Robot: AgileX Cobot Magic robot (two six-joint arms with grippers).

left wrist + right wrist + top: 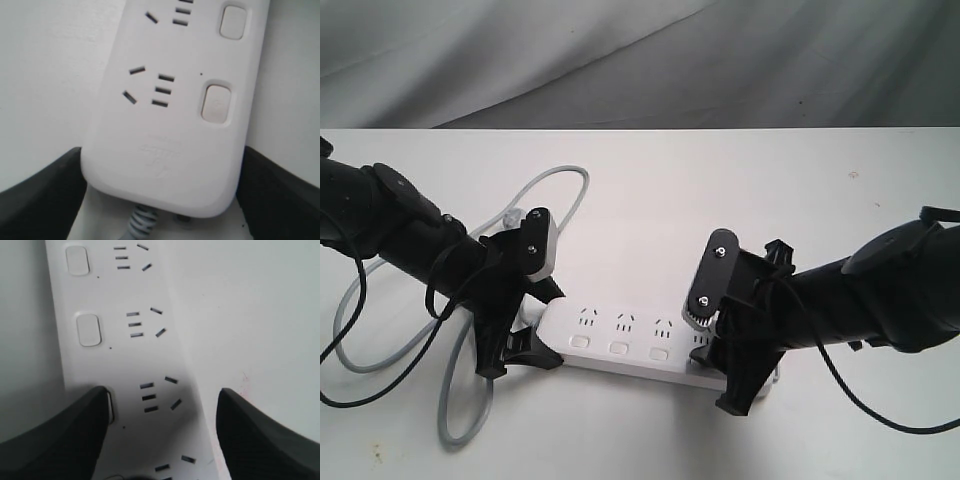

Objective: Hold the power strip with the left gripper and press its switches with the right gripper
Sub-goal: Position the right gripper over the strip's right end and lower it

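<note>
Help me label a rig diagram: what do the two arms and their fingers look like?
Both arms are black with loose black cables. The left arm is slimmer and carries a light grey block with two screws; the right arm is bulkier, with a black oblong plate, two silver screws and a ribbed grey tip. Fingers are black.

Left arm (400, 225): slim, black, with loose black cables (358, 285) and a light grey two-screw block (540, 243). Right arm (860, 300): bulky, black, with an oblong black plate (712, 278), two silver screws and a ribbed grey tip (698, 318).
</note>
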